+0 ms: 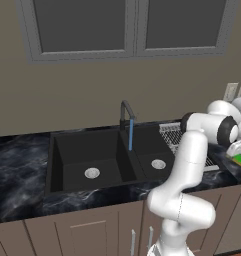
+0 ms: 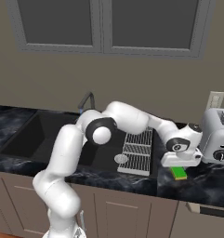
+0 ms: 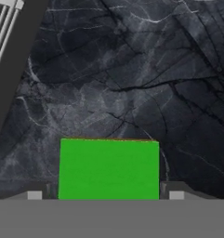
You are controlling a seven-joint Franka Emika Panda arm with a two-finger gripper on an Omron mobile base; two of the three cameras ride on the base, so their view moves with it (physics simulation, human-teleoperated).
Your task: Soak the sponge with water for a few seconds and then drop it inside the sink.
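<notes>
While our gripper hangs low over the dark marble counter, the sponge lies flat between our two fingertips, green face up. Each tip stands just outside one short edge of the sponge with a thin dark gap showing, so we cannot tell whether the pads touch it; the fingers stand about a sponge-width apart, neither wide open nor pressed together, and we cannot say they have hold of it.

Going left to right in the left base view, well to the left of our fingers sits the black sink, two silver drains in its basins, and a thin blue stream of water falls from the dark faucet into it. Nearer the fingers comes the wire drying rack, whose corner also shows at the upper left of the hand view. Then comes the sponge under our hand, resting on the counter. In the right base view a silver toaster stands just to the right of the fingers.
</notes>
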